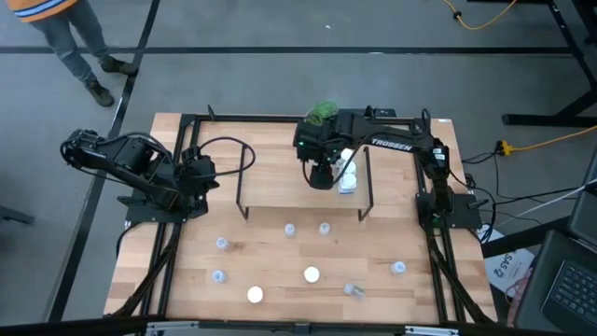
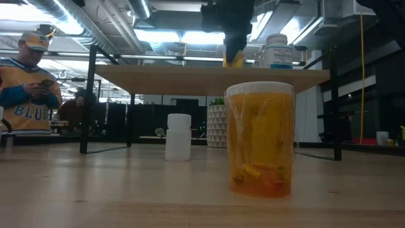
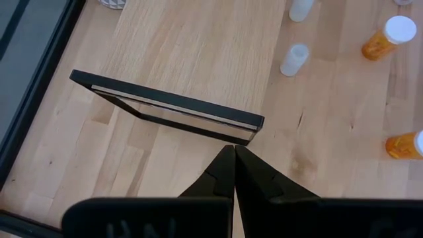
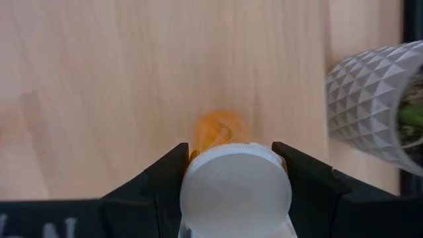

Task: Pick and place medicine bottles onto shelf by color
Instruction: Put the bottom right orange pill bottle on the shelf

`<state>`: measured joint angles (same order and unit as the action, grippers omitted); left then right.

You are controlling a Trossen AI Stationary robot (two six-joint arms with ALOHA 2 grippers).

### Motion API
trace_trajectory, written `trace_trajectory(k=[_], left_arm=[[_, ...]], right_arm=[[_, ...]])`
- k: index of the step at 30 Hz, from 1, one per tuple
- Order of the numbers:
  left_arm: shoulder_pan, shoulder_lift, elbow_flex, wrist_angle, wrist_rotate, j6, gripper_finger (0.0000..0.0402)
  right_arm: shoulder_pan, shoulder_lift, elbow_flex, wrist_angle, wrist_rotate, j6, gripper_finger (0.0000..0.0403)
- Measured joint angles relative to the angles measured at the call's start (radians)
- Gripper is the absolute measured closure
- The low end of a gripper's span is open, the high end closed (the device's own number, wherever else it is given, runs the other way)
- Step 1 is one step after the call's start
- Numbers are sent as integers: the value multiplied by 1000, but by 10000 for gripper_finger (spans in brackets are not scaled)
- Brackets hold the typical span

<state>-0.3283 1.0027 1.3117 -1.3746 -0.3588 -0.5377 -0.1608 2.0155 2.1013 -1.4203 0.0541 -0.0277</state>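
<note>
Right gripper (image 4: 234,173), above the low light-wood shelf on black metal frames (image 1: 280,182), its jaws clamped on an orange-tinted, white-capped medicine bottle (image 4: 232,175) beside a grey faceted plant pot (image 4: 377,106). Left gripper (image 3: 234,165), jaws pressed together and empty, near the shelf's left frame over the wooden desk (image 1: 280,289).

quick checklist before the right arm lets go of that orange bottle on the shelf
1. Right gripper closed on the white-capped orange bottle: ok.
2. Gripper over the light-wood shelf on black frames: ok.
3. Bottle base touching the shelf board: cannot tell.
4. Bottle clear of the grey faceted plant pot: ok.
5. Bottle clear of the white bottles already on the shelf: cannot tell.
6. Left gripper shut, parked off the shelf's end: ok.
</note>
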Motion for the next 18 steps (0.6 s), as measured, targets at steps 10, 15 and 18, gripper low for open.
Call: trace_trajectory(k=[10,15,18], left_arm=[[0,0,0,0,0,-1,401],[0,0,0,0,0,-1,401],[0,0,0,0,0,-1,401]], right_arm=[[0,0,-1,-10,24,-31,170],[0,0,-1,-10,23,-32,156],[0,0,3,-11,23,-24,155]])
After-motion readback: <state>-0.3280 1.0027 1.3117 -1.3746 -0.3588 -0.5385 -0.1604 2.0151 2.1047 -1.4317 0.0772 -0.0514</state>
